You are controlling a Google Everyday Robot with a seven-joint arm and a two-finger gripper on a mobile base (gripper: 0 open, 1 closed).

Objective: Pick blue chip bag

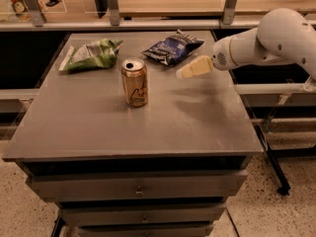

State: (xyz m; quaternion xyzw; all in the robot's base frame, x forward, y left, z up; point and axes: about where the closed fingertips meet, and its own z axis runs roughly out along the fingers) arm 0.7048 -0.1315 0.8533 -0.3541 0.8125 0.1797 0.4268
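The wrinkled, dark navy-blue foil chip bag (173,48) lies ungrasped near the far edge of the grey metal cabinet top (148,132). The cream-coloured gripper (183,73) hovers just beside the bag, above the surface, holding nothing; how wide it stands cannot be told. The final approach, grasp and lift all appear to remain.

Warm, dim light falls from above. The bench (123,132) top has a dull sheen with faint pale patches. The gripper (191,68), hovering over the bench's right rear, throws a soft, diffuse shadow beneath it. The can (134,82) rim glints. Beneath the benchtop lies deep shade.
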